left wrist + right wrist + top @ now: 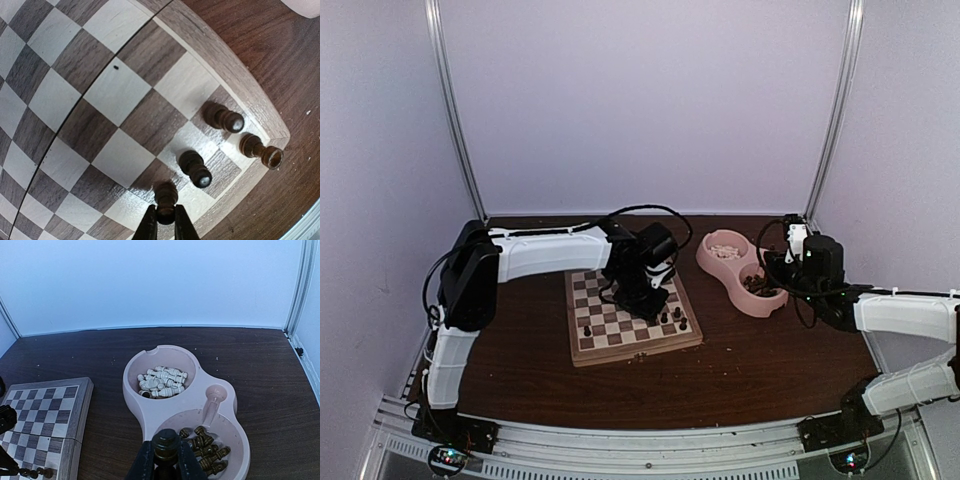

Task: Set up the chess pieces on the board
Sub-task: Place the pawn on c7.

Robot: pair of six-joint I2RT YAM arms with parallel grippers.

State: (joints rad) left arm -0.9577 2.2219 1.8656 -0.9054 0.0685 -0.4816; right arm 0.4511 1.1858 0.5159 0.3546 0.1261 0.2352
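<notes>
The left gripper (166,220) is pressed together on a dark pawn (166,196), its two black fingers (150,226) clamping the piece from both sides just below the round head. The pawn is turned wood, dark brown to black, glossy, with a ball top over a collar and a wider foot. Its long axis runs straight down from the gripper toward the board (115,90), head up and foot down. The foot sits over a square in the second row from the board's edge; whether it touches the wood I cannot tell.

Just beyond it three more dark pieces (196,169) stand upright on the squares at that corner. Two are ball-topped and the one nearest the corner has a hollow, cup-like top. The board shows cream and brown checks inside a light wood frame, with a seam running across its middle. From the top view it lies on the dark worktop (750,370), left of centre.

The right gripper (165,465) is likewise closed on a second dark piece (165,442), round-headed and held upright between the fingers, its axis in line with them. It hangs over the near compartment of the pink double bowl (131,390), where a heap of brown pieces (207,447) lies tumbled at all angles. The far compartment holds cream pieces (162,381), also lying on their sides.
</notes>
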